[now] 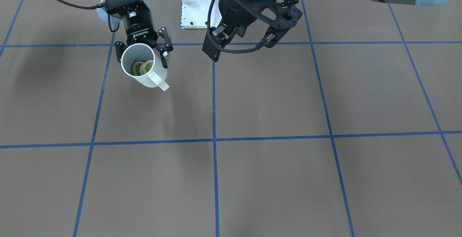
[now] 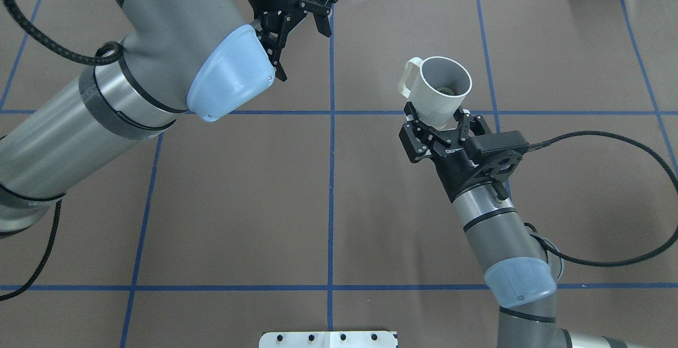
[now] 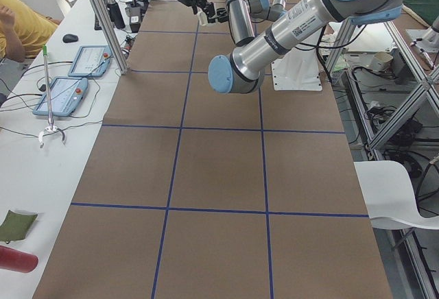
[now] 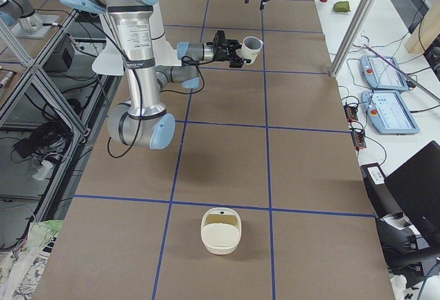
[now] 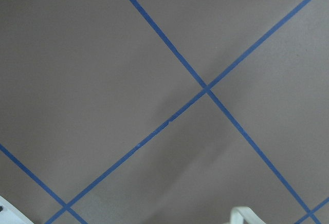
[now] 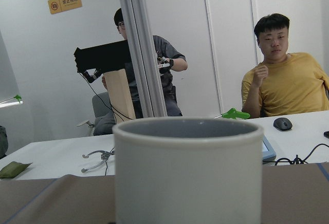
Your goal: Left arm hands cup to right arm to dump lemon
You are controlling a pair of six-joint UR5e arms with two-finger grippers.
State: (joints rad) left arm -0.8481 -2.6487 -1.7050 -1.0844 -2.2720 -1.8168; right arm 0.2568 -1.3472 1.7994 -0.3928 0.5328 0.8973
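Two risks stand out: the tilted cup [image 2: 431, 101], pinched only near its base, may pivot in the grip, and the lemon [image 1: 141, 67] inside may roll out early. The right gripper [image 2: 439, 123] clamps the cup in the air over the table's [image 2: 212, 205] right half, away from every edge. The left gripper [image 2: 303, 54] hangs spread and empty.

The brown surface [image 4: 220, 162] was divided into squares by blue tape lines [image 1: 214, 121]. A cream basket [image 4: 221, 231] stood on it near one end, well apart from all other things. On the white bench [image 3: 27, 169] beside the surface lay a tablet [image 3: 87, 60], a second tablet [image 3: 60, 96], a black mouse [image 3: 69, 38], a green pouch [image 3: 15, 225] and a red cylinder [image 3: 15, 260]. A man in a yellow shirt [image 6: 281, 82] sat behind the bench. Another man [image 6: 167, 67] was partly hidden by a grey post [image 6: 139, 49].
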